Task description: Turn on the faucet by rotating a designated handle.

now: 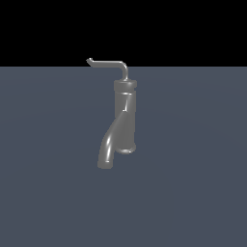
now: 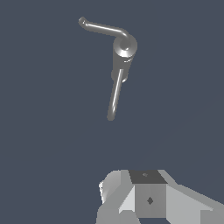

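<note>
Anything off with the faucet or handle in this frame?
Nothing stands out. The faucet stands upright and intact on the flat grey surface, and the handle sits on its cap unbent. The claw's body shows only in the wrist view, apart from the faucet; its fingertips are out of frame.

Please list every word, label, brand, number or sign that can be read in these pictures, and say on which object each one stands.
There is no readable text in either view.
The faucet and its handle are plain grey metal without lettering.
The hand shows only a small dark diamond mark, not a letter or number.

No readable text or markings anywhere.
</note>
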`<state>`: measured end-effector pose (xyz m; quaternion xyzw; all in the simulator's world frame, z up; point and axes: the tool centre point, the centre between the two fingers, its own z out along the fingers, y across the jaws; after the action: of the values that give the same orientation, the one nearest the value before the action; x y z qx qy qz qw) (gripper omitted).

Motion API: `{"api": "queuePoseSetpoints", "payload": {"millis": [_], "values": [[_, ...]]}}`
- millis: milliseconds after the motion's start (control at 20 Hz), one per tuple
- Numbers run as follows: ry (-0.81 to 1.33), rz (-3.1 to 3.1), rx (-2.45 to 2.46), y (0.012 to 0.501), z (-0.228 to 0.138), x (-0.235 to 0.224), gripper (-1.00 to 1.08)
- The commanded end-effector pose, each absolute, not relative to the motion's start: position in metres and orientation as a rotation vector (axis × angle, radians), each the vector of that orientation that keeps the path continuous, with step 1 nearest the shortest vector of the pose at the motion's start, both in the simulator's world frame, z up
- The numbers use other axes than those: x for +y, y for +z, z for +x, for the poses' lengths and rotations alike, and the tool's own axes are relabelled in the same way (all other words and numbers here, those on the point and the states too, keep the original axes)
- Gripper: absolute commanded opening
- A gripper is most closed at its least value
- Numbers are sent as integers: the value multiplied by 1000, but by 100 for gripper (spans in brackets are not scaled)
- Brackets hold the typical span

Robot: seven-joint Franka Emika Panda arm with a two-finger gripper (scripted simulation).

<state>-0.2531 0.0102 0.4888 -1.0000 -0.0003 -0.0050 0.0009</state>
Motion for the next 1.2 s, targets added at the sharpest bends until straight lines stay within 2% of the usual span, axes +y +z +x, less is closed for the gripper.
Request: {"api": "queuePoseSetpoints", "payload": {"millis": [0,1150], "values": [[-16,-3140,-1,489,-253,10,-100],[-31,-3121,198,487,-230,14,-100]]}}
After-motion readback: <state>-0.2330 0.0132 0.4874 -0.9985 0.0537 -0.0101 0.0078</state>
